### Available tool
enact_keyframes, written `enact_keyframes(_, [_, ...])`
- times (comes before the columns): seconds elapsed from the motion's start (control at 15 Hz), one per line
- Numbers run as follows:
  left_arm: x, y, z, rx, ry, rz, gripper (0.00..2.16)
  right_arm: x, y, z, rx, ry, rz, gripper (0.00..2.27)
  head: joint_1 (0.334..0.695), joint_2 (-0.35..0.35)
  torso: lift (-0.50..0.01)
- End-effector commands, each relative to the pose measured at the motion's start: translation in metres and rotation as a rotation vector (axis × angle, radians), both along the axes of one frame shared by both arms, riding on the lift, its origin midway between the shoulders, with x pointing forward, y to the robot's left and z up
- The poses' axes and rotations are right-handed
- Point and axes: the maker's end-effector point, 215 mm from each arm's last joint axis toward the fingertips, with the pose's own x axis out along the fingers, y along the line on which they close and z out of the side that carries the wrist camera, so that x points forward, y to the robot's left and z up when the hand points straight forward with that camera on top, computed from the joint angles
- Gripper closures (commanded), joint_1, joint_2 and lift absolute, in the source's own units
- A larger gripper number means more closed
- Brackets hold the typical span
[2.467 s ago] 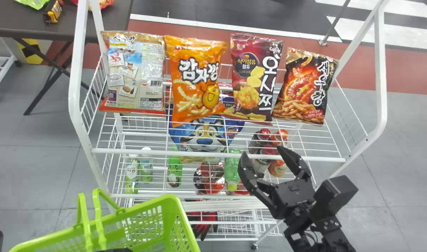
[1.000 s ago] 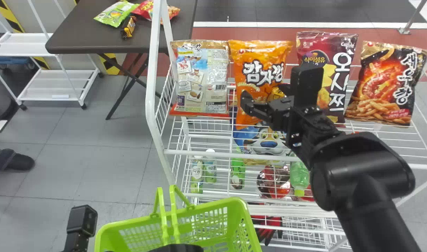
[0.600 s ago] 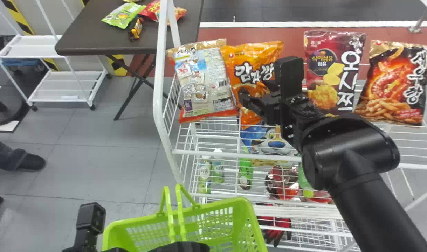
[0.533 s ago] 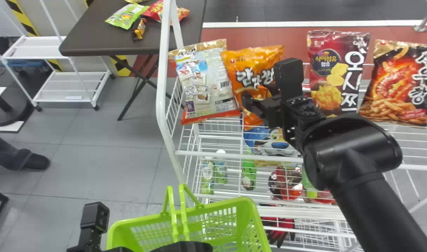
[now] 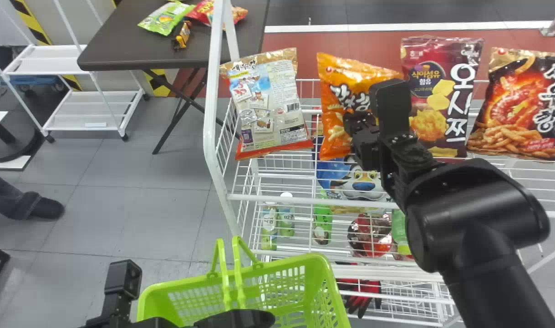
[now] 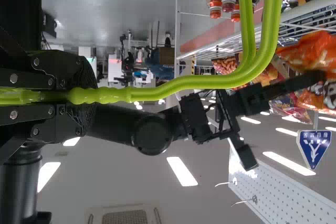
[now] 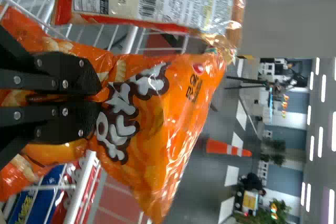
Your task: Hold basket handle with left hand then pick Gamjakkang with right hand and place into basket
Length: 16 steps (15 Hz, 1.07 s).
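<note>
Head view | R grip (image 5: 353, 120) pinches Gamjakkang (image 5: 338, 89) (slim gap to beige bag's (image 5: 268, 100) edge) | L grip (image 5: 236, 318) clenches bskt handle (image 5: 238, 273)

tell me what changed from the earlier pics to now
The right gripper has moved forward and left and closed on the Gamjakkang, which has just swung right. The pale bag beside it has tilted left. The basket stays before the rack.

Four top-row bags (image 5: 335, 98), one basket (image 5: 300, 260)
</note>
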Motion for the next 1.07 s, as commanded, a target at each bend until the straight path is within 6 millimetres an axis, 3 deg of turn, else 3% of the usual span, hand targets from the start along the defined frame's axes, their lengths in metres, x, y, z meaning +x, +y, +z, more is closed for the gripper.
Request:
enact_keyframes(0.0, [0.0,-0.001,-0.001,0.0,0.002,-0.002,2.14,-0.017,-0.008,0.022,0.013,-0.045,-0.019,2.24,0.695,0.067,-0.017])
enact_keyframes(0.13, [0.0,-0.002,-0.001,0.001,0.001,-0.003,2.14,-0.031,-0.009,0.048,0.03,-0.076,-0.015,2.24,0.695,0.057,-0.017])
enact_keyframes(0.2, [0.0,-0.002,-0.001,0.0,0.001,-0.002,2.14,-0.044,-0.01,0.048,0.03,-0.038,-0.013,2.24,0.695,0.054,-0.017])
enact_keyframes(0.6, [0.001,-0.003,-0.001,-0.004,0.005,-0.004,2.14,-0.144,-0.02,0.025,-0.002,0.233,0.0,2.24,0.695,0.044,-0.017])
enact_keyframes(0.87, [0.002,-0.003,-0.002,-0.005,0.006,-0.003,2.14,-0.232,-0.016,0.005,-0.051,0.482,0.056,2.24,0.695,0.043,-0.017])
enact_keyframes(1.0, [0.002,-0.003,-0.001,-0.008,0.005,-0.002,2.14,-0.244,0.002,0.012,-0.04,0.472,0.109,2.24,0.695,0.05,-0.017])
